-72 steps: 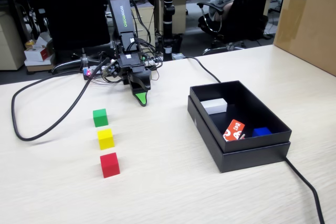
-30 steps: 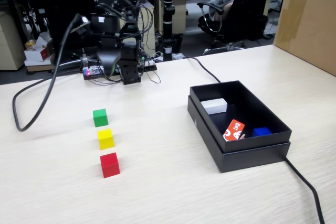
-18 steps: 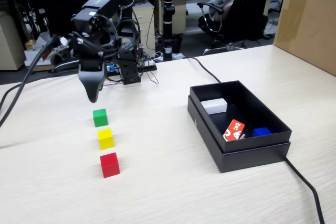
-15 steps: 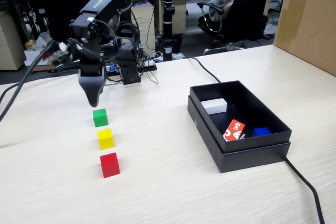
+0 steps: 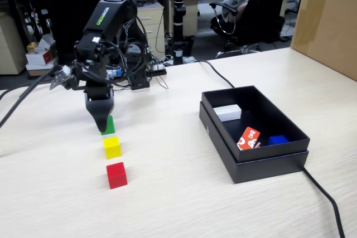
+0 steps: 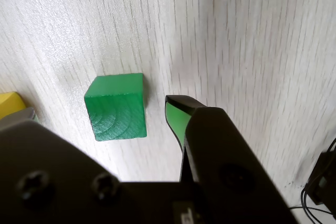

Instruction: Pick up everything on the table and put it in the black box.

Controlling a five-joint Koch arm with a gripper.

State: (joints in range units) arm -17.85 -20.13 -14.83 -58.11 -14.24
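The gripper [image 5: 104, 129] hung directly over the green cube [image 6: 116, 106], tips pointed down at the table [image 5: 178, 204]. In the wrist view one green-padded jaw stood just beside the cube's right face, not touching; a second tip appeared at the left edge beyond the cube, so the jaws were spread wide enough to straddle it and held nothing.

Taking the green cube as landmark: the yellow cube [image 5: 112, 147] lay just in front of it in the fixed view, the red cube [image 5: 116, 175] next in the same row, and the black box [image 5: 268, 163] well to the right, already holding a white block [image 5: 228, 112], a red-orange packet [image 5: 249, 138] and a blue item [image 5: 278, 139].

The step in hand appeared to be the grasp. Recommended practice — lower until the pads span the cube's mid-height, keep the cube centred between the jaws, then close squarely on opposite flat faces; an off-centre closure risks nudging it into the yellow cube.

White and green lettering ran along the arm's upper link [image 5: 105, 15] but was too small to read reliably.
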